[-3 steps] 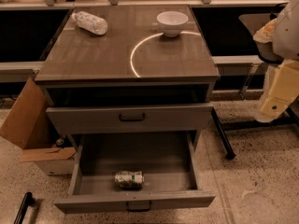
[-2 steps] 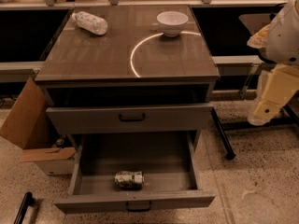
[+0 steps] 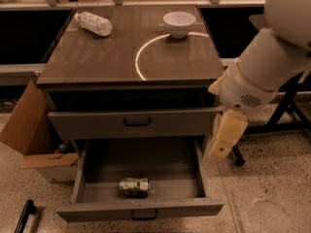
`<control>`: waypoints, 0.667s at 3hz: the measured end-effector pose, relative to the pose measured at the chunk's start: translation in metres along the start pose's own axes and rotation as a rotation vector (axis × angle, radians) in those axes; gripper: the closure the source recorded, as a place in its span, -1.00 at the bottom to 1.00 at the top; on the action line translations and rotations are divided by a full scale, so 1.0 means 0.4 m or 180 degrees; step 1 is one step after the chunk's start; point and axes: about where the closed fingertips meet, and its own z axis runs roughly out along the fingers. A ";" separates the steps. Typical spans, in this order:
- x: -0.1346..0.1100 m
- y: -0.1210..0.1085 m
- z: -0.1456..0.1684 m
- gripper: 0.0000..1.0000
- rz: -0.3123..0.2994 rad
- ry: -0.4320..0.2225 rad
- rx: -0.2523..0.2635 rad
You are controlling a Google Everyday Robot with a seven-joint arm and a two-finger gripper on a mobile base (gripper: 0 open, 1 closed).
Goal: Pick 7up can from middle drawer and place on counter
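The 7up can (image 3: 134,187) lies on its side near the front of the middle drawer (image 3: 141,210), which is pulled open. The drawer above it is closed. The counter (image 3: 92,57) with its pale arc line tops the cabinet. My gripper (image 3: 226,135) hangs at the end of the white arm on the right, beside the cabinet's right front corner. It is above and to the right of the open drawer, well apart from the can and holding nothing that I can see.
A white bowl (image 3: 179,23) and a clear crinkled plastic bottle (image 3: 94,23) rest at the back of the counter. A cardboard box (image 3: 29,130) leans against the cabinet's left side. Black stand legs (image 3: 291,115) are on the floor at right.
The arm has swung leftward, closer to the cabinet, and the gripper now hangs by the right front corner. The can and drawer have not moved.
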 end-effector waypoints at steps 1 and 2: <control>-0.041 0.071 0.145 -1.00 0.0069 -0.0134 -0.0342; -0.041 0.071 0.145 -1.00 0.0070 -0.0133 -0.0342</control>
